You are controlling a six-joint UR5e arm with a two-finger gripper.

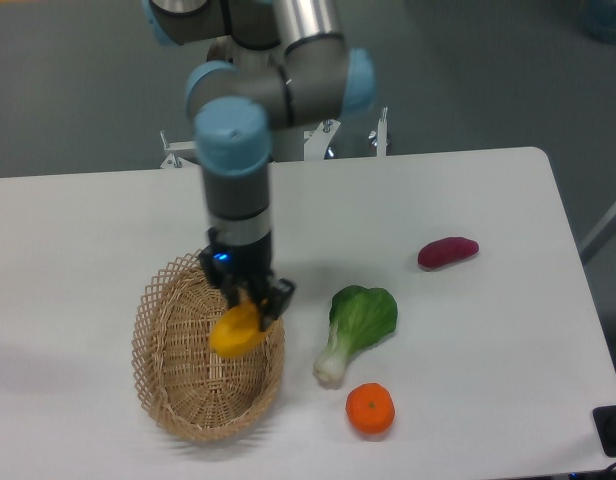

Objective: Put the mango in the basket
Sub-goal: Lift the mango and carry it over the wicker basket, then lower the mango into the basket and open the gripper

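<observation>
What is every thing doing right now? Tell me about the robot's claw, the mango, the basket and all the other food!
gripper: shut on the mango, over the basket.
mango: held in the gripper, above the basket's inside, not let go.
basket: upright on the table, nothing lying loose in it.
bok choy: lying on the table.
orange: sitting on the table.
dark red item: lying on the table, alone.

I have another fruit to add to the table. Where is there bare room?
Free: the left side beyond the basket, and the far strip behind the purple item. Crowded: the near right, around the bok choy and orange.
</observation>
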